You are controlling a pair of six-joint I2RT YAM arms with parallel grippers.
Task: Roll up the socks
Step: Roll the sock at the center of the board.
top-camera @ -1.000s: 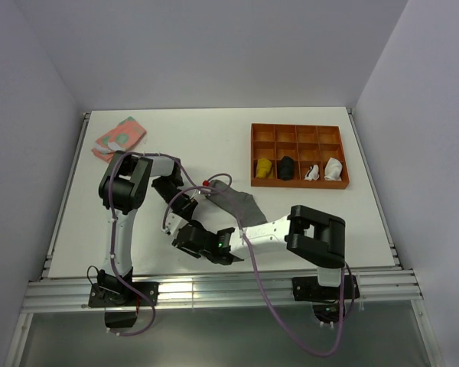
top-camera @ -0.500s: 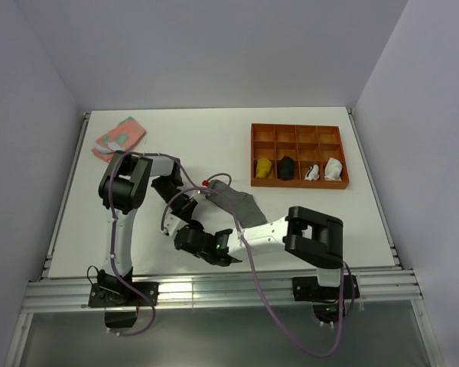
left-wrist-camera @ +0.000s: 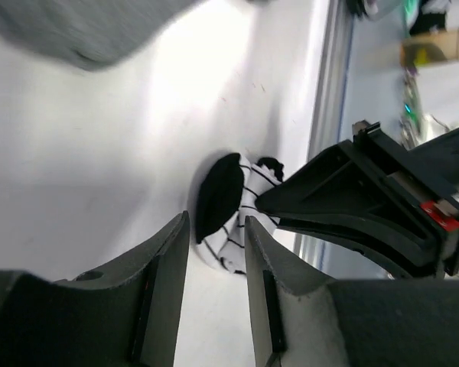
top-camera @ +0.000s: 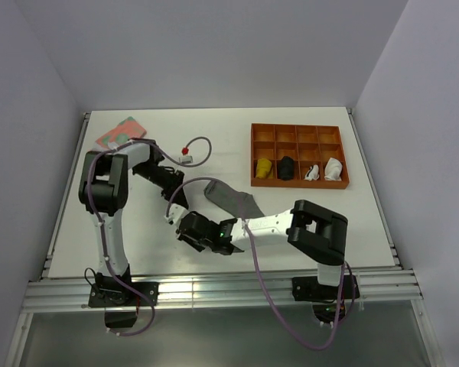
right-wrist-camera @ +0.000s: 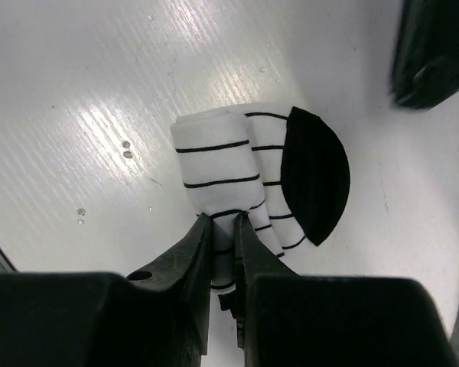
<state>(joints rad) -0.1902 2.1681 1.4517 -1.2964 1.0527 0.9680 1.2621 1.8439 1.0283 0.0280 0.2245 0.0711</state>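
Note:
The white striped sock (right-wrist-camera: 245, 160) with a black toe lies rolled up on the table. My right gripper (right-wrist-camera: 222, 222) is shut on its near end. In the top view the right gripper (top-camera: 185, 227) sits left of centre near the front, with the striped sock (top-camera: 170, 218) at its tip. My left gripper (left-wrist-camera: 216, 222) is open and empty, its jaws apart just short of the striped sock (left-wrist-camera: 229, 206). It is right behind that sock in the top view (top-camera: 177, 200). The grey sock (top-camera: 233, 200) lies flat to the right, and also shows in the left wrist view (left-wrist-camera: 84, 30).
An orange compartment tray (top-camera: 298, 134) stands at the back right with a yellow bundle (top-camera: 265, 168), a black bundle (top-camera: 287, 167) and white bundles (top-camera: 333, 168). A pink and green cloth (top-camera: 122, 131) lies at the back left. A red-tipped cable (top-camera: 185, 151) loops over the table.
My left arm has swung back and to the left, off the grey sock, and its cable loop rose toward the back. My right gripper has shifted slightly with the striped sock.

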